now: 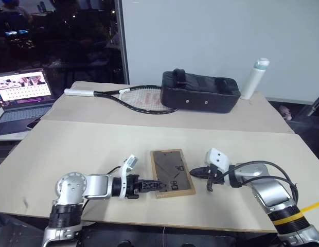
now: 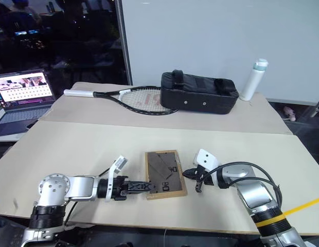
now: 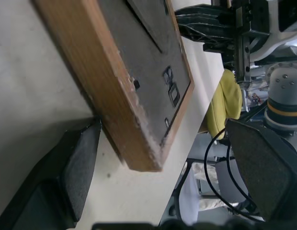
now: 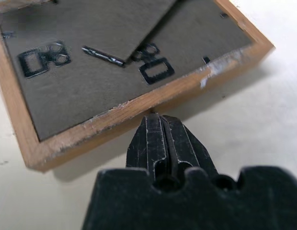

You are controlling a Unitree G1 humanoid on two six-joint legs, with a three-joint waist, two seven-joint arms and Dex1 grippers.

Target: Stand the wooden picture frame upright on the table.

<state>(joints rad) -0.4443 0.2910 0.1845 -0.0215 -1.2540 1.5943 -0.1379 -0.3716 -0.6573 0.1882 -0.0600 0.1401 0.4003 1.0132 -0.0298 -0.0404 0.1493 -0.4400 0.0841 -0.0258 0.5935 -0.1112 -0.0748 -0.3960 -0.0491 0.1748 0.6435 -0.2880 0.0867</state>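
The wooden picture frame (image 1: 172,172) is lying flat, back board up, near the front edge of the table (image 1: 87,144), between the two grippers. The left gripper (image 1: 155,186) is being held at the frame's near left corner with its jaws standing released; in the left wrist view one black finger (image 3: 67,172) is seen on the table just beside the frame's wooden edge and the other (image 3: 266,167) is standing well apart from it, so nothing is being clamped. That view is also showing chipped wood along the frame's corner, a detail lost in the head views. The right gripper (image 4: 160,139) is being kept clenched on nothing, its tips set just at the frame's right edge; whether they are touching the wood cannot be told. The right wrist view is showing metal hangers and the fold-out stand (image 4: 105,24) lying on the dark board.

Farther back, on a second beige table (image 1: 252,116), a racket (image 1: 123,96) is lying with its head against a long black bag (image 1: 199,91), and a white bottle (image 1: 254,78) is standing beside the bag. An open laptop (image 1: 23,95) is seen at the far left.
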